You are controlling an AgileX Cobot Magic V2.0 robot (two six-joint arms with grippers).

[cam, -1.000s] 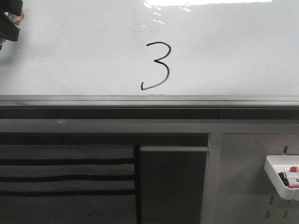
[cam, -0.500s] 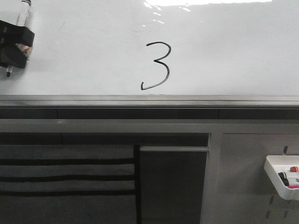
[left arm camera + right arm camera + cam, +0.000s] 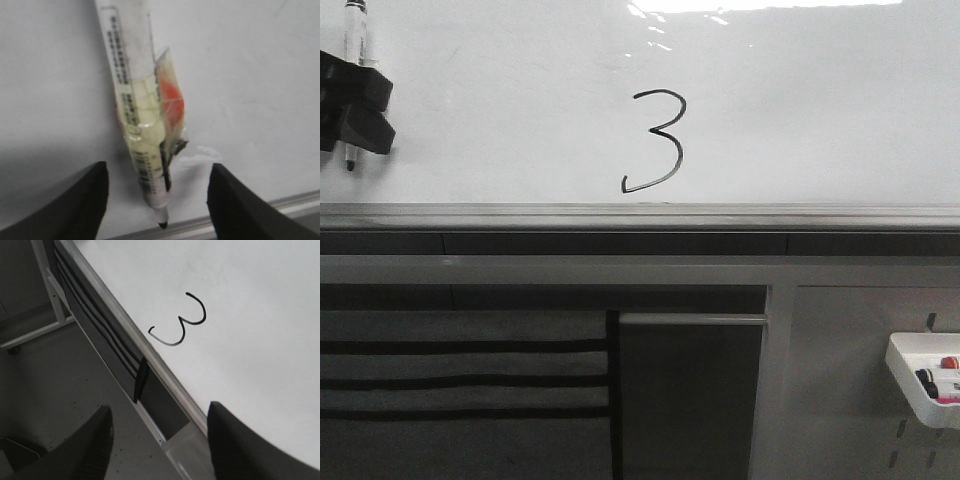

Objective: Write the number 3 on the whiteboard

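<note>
The number 3 (image 3: 655, 140) is drawn in thin black line on the whiteboard (image 3: 820, 110), just above its grey ledge (image 3: 640, 217). My left gripper (image 3: 358, 110) is at the board's far left, well left of the digit. It has let go of a taped marker (image 3: 357, 35), which rests on the board, nearly upright, tip down. In the left wrist view the marker (image 3: 135, 100) rests between the wide-apart fingers of the left gripper (image 3: 157, 167) and touches neither. My right gripper (image 3: 160, 412) is open and empty, back from the board; its view shows the 3 (image 3: 182, 322).
Below the ledge are dark frame bars and a dark panel (image 3: 690, 400). A white tray (image 3: 905, 385) with several markers hangs on the grey perforated panel (image 3: 840, 400) at lower right. Grey and black stripes (image 3: 460, 380) lie at lower left.
My left gripper has come down and slightly right into view at the board's left edge. The marker has turned from tilted to nearly upright. The 3 is unchanged.
</note>
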